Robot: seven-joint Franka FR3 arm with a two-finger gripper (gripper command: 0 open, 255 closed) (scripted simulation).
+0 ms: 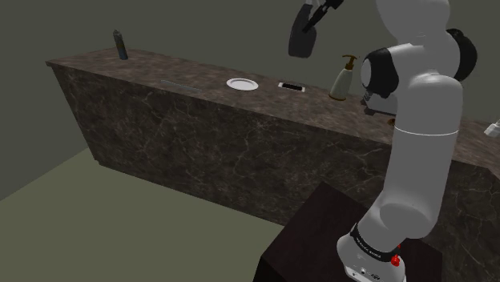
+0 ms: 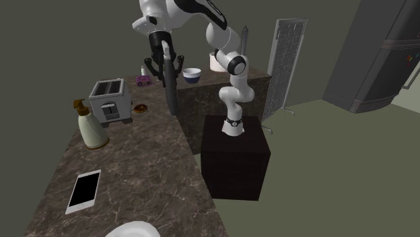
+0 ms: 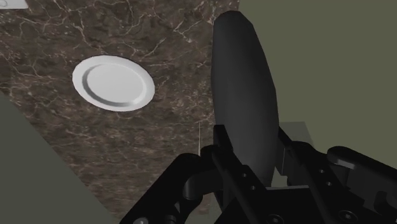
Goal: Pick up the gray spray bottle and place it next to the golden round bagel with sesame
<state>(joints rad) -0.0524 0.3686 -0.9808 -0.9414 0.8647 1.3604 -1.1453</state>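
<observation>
A dark gray spray bottle (image 1: 303,38) hangs high above the stone counter (image 1: 192,76), and my gripper (image 1: 315,16) is shut on its top end. In the second exterior view the bottle (image 2: 171,91) hangs upright below the gripper (image 2: 164,60), over the counter's near edge. The wrist view has the bottle (image 3: 245,95) clasped between the fingers of the gripper (image 3: 251,162), pointing out over the counter edge. A small golden-brown bagel (image 2: 141,107) lies on the counter beside the toaster (image 2: 110,99), a short way from the bottle.
On the counter stand a soap dispenser (image 2: 91,126), a phone (image 2: 84,190), a white plate (image 3: 113,83), a bowl (image 2: 192,75) and a small purple toy (image 2: 143,80). A second dark bottle (image 1: 120,46) stands at the far end in the shoulder view.
</observation>
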